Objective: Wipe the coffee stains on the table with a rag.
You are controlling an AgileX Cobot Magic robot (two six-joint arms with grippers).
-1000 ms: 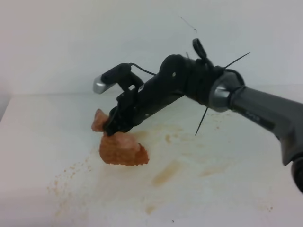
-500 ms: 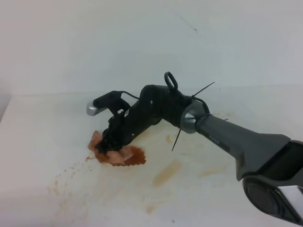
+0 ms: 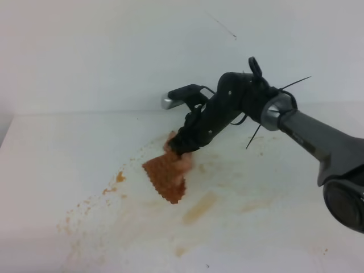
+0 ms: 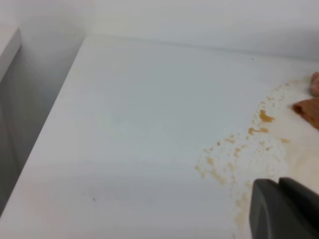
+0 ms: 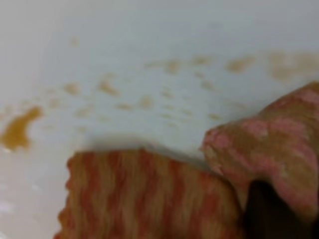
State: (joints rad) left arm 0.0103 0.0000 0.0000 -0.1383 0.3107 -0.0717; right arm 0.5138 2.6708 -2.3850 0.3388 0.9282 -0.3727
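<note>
The pinkish-orange rag (image 3: 166,174), stained brown, lies spread under my right gripper (image 3: 178,149), which holds it down on the white table (image 3: 51,153). Tan-brown coffee stains spread under and around it: a smear (image 3: 199,208), a small blotch (image 3: 120,177) and speckles (image 3: 77,227). The right wrist view shows the rag (image 5: 149,199) close up over the speckles (image 5: 169,94). In the left wrist view only a dark part of my left gripper (image 4: 284,211) shows, low beside the speckles (image 4: 224,159), with the rag's edge (image 4: 308,107) at the far right.
A white wall (image 3: 114,51) rises along the table's back edge. The table's left edge (image 4: 45,134) drops off beside a grey gap.
My right gripper has swept from the left, where it pressed the rag on the table, to the right and toward the wall. The rag still lies on the surface. Orange-brown blotches and speckles now show where it was.
</note>
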